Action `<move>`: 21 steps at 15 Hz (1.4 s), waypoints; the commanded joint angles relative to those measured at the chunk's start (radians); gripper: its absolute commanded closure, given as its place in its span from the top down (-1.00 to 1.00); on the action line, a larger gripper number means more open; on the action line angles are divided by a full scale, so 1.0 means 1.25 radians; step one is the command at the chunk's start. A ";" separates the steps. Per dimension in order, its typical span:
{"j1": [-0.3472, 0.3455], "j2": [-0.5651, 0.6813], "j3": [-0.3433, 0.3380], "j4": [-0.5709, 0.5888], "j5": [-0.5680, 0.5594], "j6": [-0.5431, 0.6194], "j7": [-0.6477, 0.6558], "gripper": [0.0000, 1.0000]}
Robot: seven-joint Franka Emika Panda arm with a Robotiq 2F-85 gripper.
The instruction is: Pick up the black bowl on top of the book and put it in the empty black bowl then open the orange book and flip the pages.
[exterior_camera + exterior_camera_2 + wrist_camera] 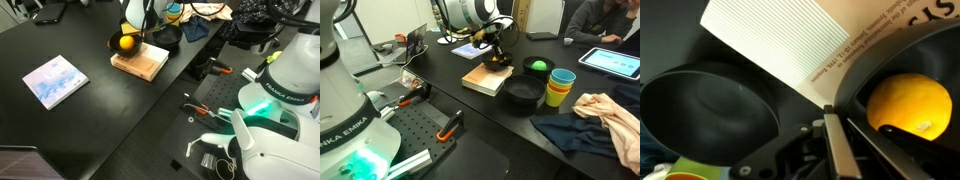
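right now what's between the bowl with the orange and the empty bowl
The orange book's cover edge, plus the gripper shut on the black bowl's rim, in the wrist view.

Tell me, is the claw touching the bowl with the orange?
Touching. The wrist view shows the gripper shut on the rim of the bowl, right beside the orange.

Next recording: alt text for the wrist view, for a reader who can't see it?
The hand is shut on the rim of the black bowl holding an orange, at right. The empty black bowl sits at left, with the white striped part of the orange book's cover at top.
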 commanded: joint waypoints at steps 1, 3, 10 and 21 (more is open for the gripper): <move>-0.018 -0.059 -0.013 -0.063 0.028 0.042 0.028 -0.96; -0.053 -0.084 0.004 -0.094 0.065 0.061 0.034 -0.94; -0.083 -0.153 -0.054 -0.171 0.143 0.166 0.042 -0.94; 0.034 -0.164 -0.229 -0.261 0.123 0.154 0.030 -0.94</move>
